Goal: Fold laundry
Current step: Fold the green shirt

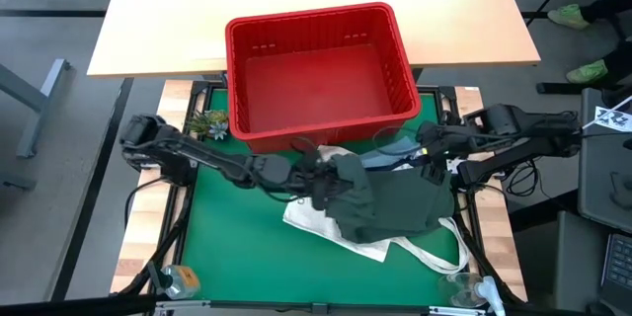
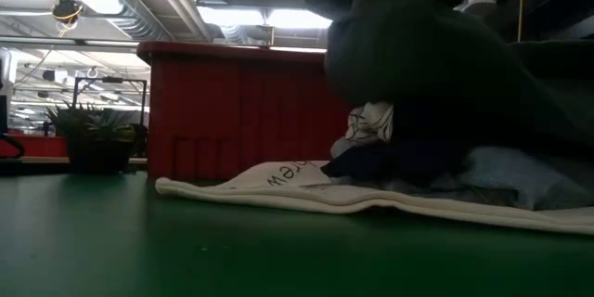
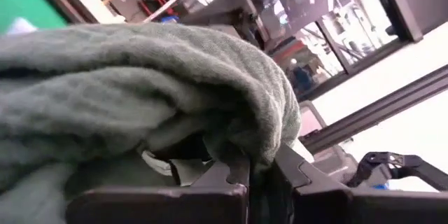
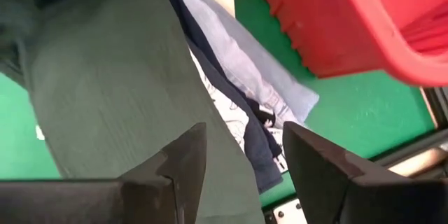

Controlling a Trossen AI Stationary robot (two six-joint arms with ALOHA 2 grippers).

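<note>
A: Where are the arms?
B: Both reach to frame centre. The left gripper (image 1: 321,183) is pinched on the dark olive green garment (image 1: 390,202); the right gripper (image 1: 432,163) stands spread, holding nothing.
A: Surroundings?
B: The red basket (image 1: 400,69) sits above; the right wrist view shows light blue denim (image 4: 245,56) underneath.

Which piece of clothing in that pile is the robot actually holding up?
The dark olive green garment. The left pincer is shut on its edge, and it lies draped over the navy garment and the light blue garment.
</note>
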